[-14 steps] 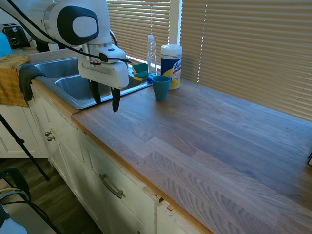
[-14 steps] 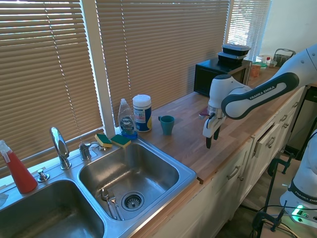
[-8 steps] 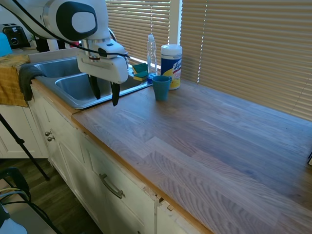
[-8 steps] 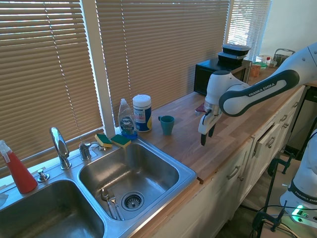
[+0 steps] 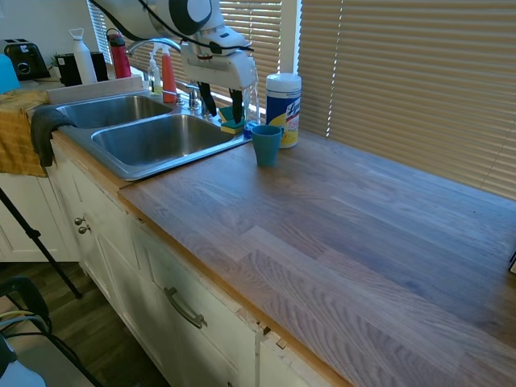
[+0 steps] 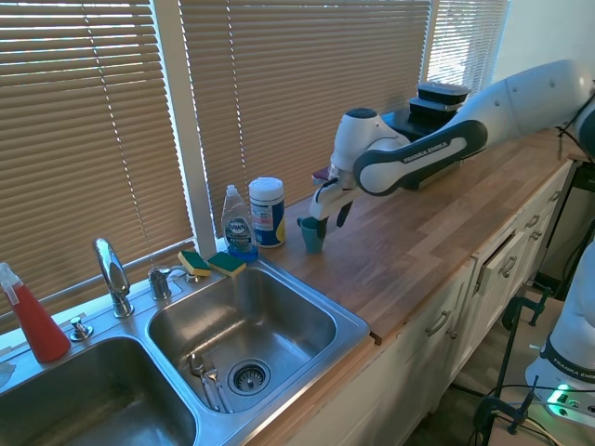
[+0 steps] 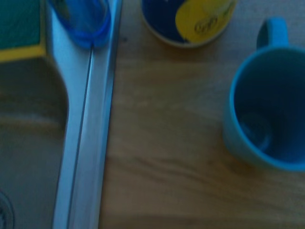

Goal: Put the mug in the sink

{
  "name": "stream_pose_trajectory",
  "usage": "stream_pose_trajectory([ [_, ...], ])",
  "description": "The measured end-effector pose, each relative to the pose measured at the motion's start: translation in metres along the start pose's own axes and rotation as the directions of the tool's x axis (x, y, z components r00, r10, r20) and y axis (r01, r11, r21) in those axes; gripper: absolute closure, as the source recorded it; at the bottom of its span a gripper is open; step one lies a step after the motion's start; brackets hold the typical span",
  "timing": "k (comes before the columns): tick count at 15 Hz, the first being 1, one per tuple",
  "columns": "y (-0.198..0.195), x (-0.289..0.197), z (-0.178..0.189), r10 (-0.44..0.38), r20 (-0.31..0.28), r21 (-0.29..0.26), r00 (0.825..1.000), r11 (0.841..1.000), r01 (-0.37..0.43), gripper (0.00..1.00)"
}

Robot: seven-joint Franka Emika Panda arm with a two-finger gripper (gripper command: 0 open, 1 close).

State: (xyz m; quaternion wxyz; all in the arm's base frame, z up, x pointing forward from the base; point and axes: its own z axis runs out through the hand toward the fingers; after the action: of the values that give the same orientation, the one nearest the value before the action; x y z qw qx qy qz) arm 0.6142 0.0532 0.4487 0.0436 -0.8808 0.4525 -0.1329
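The gripper point(image 6: 331, 213) hangs with its two dark fingers spread apart and nothing between them. In the first exterior view the fingers point(image 5: 204, 97) partly cover the sponges and the slim clear bottle point(image 5: 251, 90), so their tips are hard to separate from what lies behind. The wrist view is dim and soft: the mug is cut off at the picture's edge, and only the base of the wipes canister point(image 7: 188, 21) and the blue foot of the bottle show.

The mug point(image 6: 313, 233) stands upright on the counter just below and beside the gripper, not touched by it. It is a small teal-blue cup, smooth, slightly tapered, open end up and empty; the wrist view shows a small loop handle point(image 7: 271, 32) on its side. The wipes canister, white and yellow, stands just behind it.

The counter point(image 5: 339, 234) is pale wood in long planks with clear grain. The sink point(image 6: 307, 358) lies beside the gripper, away from the mug: brushed steel, two rectangular basins, with a raised rim and a curved chrome faucet point(image 6: 111, 273). Two green-and-yellow sponges point(image 6: 212, 263) rest on its rim.
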Motion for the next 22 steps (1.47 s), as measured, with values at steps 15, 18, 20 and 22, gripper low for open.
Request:
stream_pose_trajectory([
  [15,-0.042,0.057,0.104,0.112,0.056,-0.096,0.992,0.99,-0.107,1.0],
  [18,-0.04,0.058,0.109,0.115,0.066,-0.099,0.991,0.989,-0.108,1.0],
  [20,-0.04,0.058,0.11,0.115,0.07,-0.098,0.991,0.989,-0.108,1.0],
  [22,-0.04,0.058,0.111,0.118,0.074,-0.097,0.99,0.989,-0.111,1.0],
])
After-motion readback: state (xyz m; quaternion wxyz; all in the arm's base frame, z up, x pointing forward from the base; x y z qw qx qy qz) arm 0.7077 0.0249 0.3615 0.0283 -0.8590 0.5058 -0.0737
